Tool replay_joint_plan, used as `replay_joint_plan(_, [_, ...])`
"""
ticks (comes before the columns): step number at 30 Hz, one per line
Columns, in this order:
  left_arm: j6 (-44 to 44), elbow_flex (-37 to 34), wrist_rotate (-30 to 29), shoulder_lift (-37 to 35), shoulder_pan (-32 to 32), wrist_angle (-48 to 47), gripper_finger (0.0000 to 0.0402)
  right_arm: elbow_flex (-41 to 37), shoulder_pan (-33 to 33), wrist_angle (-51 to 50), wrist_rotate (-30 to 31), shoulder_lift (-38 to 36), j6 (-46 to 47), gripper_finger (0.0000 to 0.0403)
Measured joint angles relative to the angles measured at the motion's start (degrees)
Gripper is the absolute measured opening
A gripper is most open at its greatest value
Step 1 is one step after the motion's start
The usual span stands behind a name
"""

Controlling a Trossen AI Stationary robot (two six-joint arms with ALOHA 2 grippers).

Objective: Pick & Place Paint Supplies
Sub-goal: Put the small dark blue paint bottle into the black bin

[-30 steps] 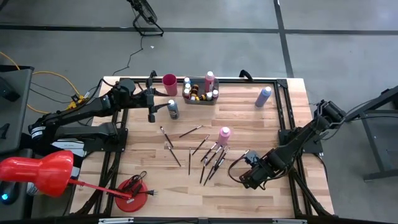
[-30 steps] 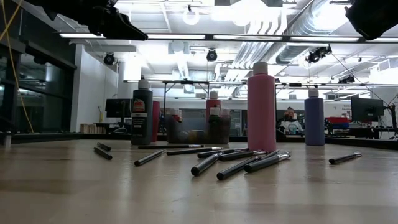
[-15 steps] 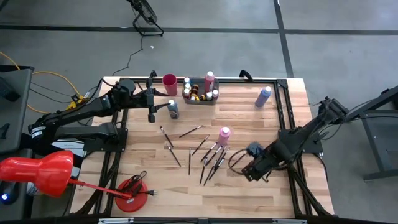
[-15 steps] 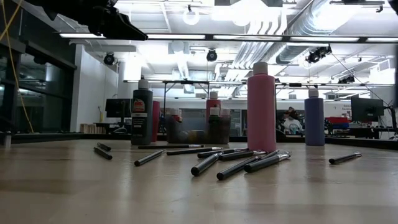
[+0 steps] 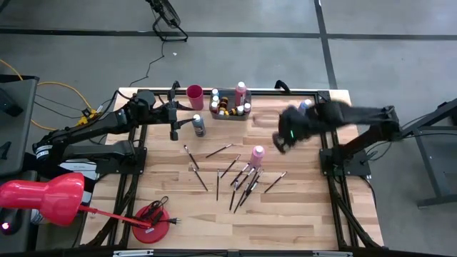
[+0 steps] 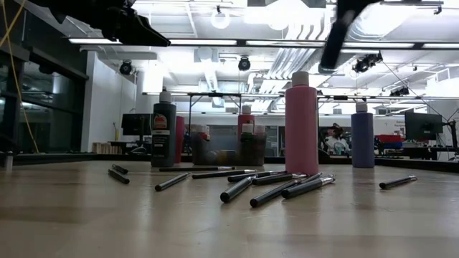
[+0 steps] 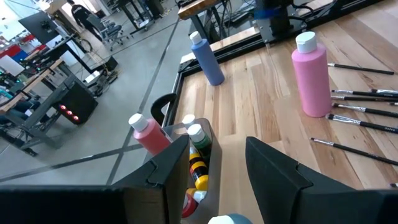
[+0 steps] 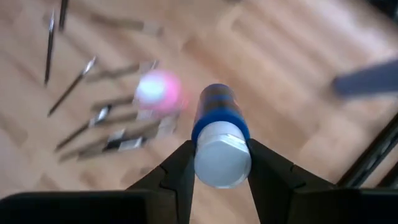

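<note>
Grey concrete floor [image 5: 235, 64] surrounds the wooden table [image 5: 285, 214]; bright ceiling lights [image 6: 222, 20] overhead.

1. The right pincer [image 5: 283, 137] is smeared by motion in the high view; its outline cannot be read there.
2. In the right wrist view the blue bottle [image 8: 219, 135] shows cap-first between the fingers, its lower body hidden behind itself.
3. The brushes [image 8: 93, 134] and the pink bottle [image 8: 157, 89] under it are blurred; no count of brushes is possible there.
4. In the left wrist view the grey tray [image 7: 208, 163] is partly hidden by the left pincer's fingers [image 7: 277, 171], and its bottles cannot be counted.
5. A white cap [image 7: 229, 219] is cut off at that picture's edge.
6. In the low view the arms are cut off by the top edge.
</note>
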Motion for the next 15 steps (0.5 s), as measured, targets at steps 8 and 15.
replay_joint_plan(8, [0.0,0.0,0.0,0.0,0.0,0.0,0.0152,0.0,-21.0,10.7,-0.4,2.5,-19.7,0.0115])
replay_joint_plan(15, [0.0,0.0,0.0,0.0,0.0,0.0,0.0152,0.0,-30.0,21.6,-6.9,8.5,-30.4,0.0115])
